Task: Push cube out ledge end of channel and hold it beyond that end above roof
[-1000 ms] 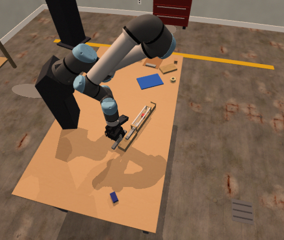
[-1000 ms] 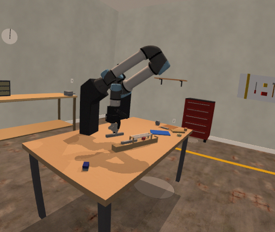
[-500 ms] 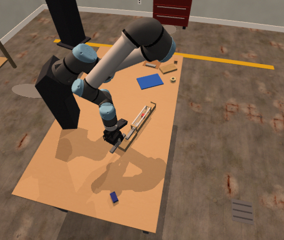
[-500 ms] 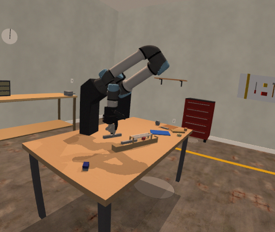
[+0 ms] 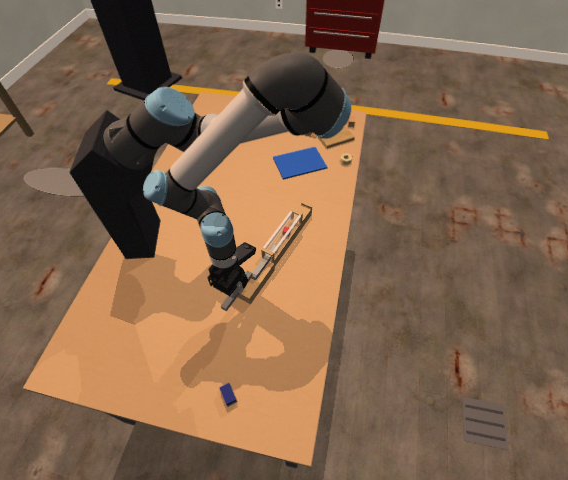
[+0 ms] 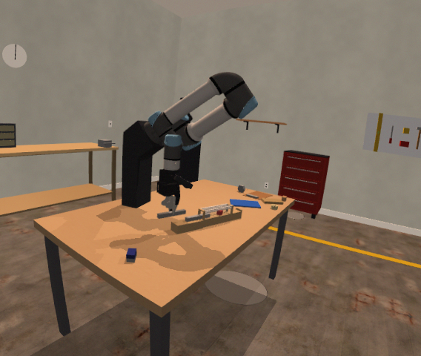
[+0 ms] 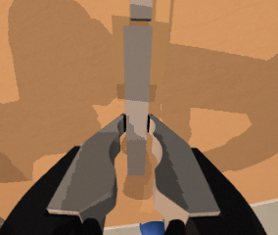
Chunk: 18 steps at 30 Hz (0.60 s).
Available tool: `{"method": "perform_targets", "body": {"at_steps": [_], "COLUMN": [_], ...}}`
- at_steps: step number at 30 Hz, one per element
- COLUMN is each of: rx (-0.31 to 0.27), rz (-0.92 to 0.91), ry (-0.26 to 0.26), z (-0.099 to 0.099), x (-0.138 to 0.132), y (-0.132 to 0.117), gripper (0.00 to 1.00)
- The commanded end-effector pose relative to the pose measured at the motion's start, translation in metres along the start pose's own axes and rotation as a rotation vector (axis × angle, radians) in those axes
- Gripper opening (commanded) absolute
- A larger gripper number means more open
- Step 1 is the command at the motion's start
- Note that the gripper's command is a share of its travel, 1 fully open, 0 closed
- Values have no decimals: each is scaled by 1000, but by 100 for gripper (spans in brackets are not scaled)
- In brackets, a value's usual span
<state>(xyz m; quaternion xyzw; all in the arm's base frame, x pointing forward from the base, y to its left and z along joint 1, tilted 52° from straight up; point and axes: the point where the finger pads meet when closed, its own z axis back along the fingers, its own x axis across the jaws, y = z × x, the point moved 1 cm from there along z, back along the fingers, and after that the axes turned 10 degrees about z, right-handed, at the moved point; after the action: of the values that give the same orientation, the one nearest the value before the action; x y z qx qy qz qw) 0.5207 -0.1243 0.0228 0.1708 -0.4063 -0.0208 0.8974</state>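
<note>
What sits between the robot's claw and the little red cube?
In the top view, a second gray bar lies between the gripper, holding a gray stick, and the red cube.

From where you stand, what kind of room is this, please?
Most likely a workshop: a red tool cabinet stands by the wall, a board of hanging hand tools is mounted on it, and the arm works at a wooden workbench.

- Cube (image 5: pixel 285 229) tiny in top view, half masked by channel (image 5: pixel 288 233) roof bars.
- Bar (image 7: pixel 138 98) cut off at wrist view's top edge.
- Small items near table's (image 5: pixel 134 372) far corner too small to identify.
</note>
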Motion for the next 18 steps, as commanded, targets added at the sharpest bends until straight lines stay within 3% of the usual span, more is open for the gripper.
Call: {"method": "perform_targets", "body": {"at_steps": [1, 11, 18], "rx": [-3, -3, -3], "rz": [0, 0, 0], "ry": [-2, -2, -2], "z": [-14, -18, -33], "x": [1, 1, 1], "y": [-1, -1, -1], "gripper": [0, 0, 0]}}
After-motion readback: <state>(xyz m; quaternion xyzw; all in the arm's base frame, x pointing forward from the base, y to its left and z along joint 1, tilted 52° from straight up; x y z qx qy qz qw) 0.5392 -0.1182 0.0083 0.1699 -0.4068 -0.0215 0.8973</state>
